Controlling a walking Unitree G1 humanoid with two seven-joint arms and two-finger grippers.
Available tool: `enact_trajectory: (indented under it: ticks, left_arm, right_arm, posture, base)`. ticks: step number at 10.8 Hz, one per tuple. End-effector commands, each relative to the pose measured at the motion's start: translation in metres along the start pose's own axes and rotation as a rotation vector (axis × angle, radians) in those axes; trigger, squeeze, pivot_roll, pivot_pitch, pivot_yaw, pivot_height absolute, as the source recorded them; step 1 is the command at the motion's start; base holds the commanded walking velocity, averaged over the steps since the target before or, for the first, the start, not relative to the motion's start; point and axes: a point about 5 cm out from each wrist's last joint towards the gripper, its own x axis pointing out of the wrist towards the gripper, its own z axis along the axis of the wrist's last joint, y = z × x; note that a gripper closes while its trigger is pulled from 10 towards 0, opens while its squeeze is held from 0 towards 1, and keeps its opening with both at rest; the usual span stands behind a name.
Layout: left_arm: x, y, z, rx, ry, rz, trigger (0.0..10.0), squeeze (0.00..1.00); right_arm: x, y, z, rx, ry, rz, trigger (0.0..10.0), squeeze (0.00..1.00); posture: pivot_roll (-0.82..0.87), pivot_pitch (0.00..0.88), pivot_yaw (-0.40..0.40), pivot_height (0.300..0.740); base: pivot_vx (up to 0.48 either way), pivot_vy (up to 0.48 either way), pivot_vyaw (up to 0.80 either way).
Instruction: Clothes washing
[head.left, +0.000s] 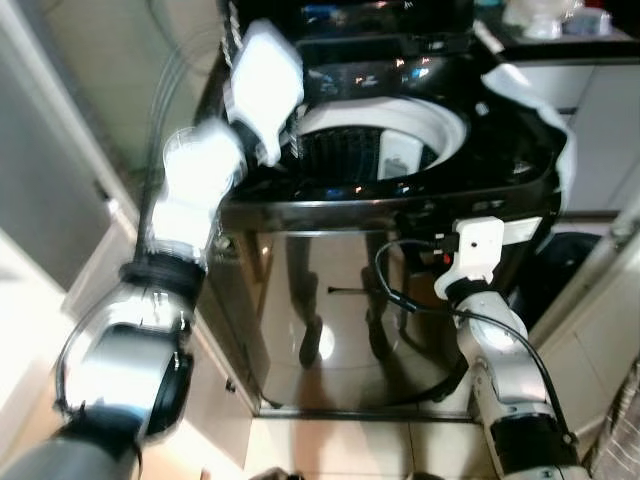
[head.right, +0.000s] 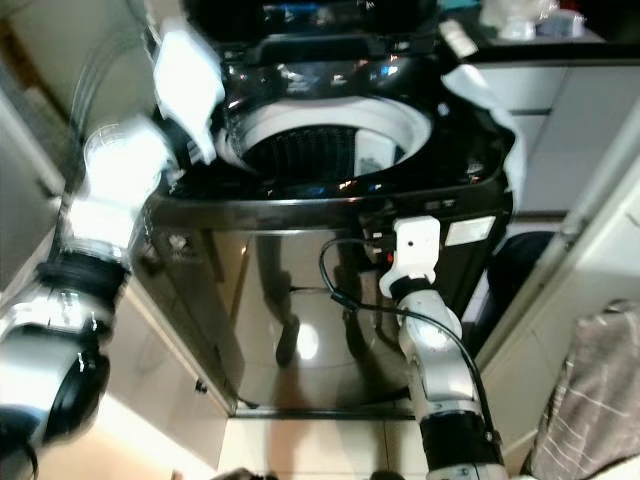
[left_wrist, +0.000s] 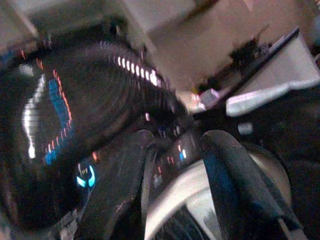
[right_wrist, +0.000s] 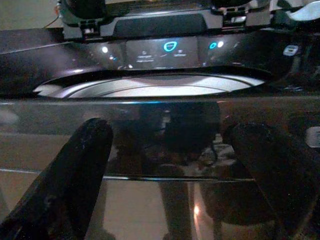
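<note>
Two arms up at a top-loading washing machine (head.left: 400, 300), and I'm reading this as mid-task: the lid is up and the control panel (right_wrist: 165, 50) is lit, but I can't see a cycle running.

Starting on my left, the left gripper (left_wrist: 175, 190) is raised over the machine's left rear rim, blurred, its fingers (left_wrist: 235, 180) parted with nothing between them, aimed towards the panel lights.

Centre: the drum (head.left: 350, 155) sits open inside its white ring. I see dark ribbed wall and a pale fitting, but I can't tell whether any clothes are in it.

On my right, the right gripper (right_wrist: 185, 175) hangs low before the glossy front panel, jaws spread wide, holding nothing.

Far right, a grey cloth (head.right: 590, 400) hangs outside the machine.

My judgement: loading check, closing the lid and starting remain.
</note>
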Motion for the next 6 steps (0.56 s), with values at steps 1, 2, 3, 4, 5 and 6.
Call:
enact_trajectory:
  ticks: [1, 2, 3, 4, 5, 6]
  left_arm:
    - [-0.010, -0.003, 0.007, -0.080, -0.046, 0.101, 10.0, 0.00]
    - [-0.025, -0.011, 0.001, -0.179, -0.025, 0.201, 10.0, 0.00]
    - [-0.036, -0.023, -0.001, -0.213, -0.007, 0.234, 10.0, 0.00]
    - [-0.046, -0.036, 0.004, -0.157, -0.006, 0.190, 10.0, 0.00]
    - [-0.048, -0.038, 0.003, -0.178, 0.005, 0.182, 10.0, 0.00]
    - [-0.053, -0.043, 0.001, -0.184, 0.039, 0.181, 10.0, 0.00]
  right_arm:
    - [0.005, -0.002, 0.007, -0.005, -0.041, -0.028, 10.0, 0.00]
    - [0.007, -0.008, 0.010, -0.011, -0.066, -0.070, 10.0, 0.00]
    - [0.009, -0.011, 0.015, -0.024, -0.087, -0.081, 10.0, 0.00]
    - [0.014, -0.013, 0.024, -0.061, -0.139, -0.081, 10.0, 0.00]
    - [0.015, -0.013, 0.027, -0.084, -0.158, -0.087, 10.0, 0.00]
    - [0.014, -0.015, 0.032, -0.119, -0.194, -0.108, 10.0, 0.00]
  posture:
    - [-0.20, 0.000, 0.092, 0.740]
    - [-0.19, 0.000, 0.080, 0.740]
    - [-0.17, 0.000, 0.064, 0.740]
    - [-0.15, 0.000, 0.045, 0.740]
    - [-0.14, 0.000, 0.039, 0.740]
    - [-0.13, 0.000, 0.032, 0.740]
  base:
    - [0.000, 0.000, 0.00]
    - [0.000, 0.000, 0.00]
    - [0.000, 0.000, 0.00]
    - [0.000, 0.000, 0.00]
    - [0.000, 0.000, 0.00]
    - [0.000, 0.000, 0.00]
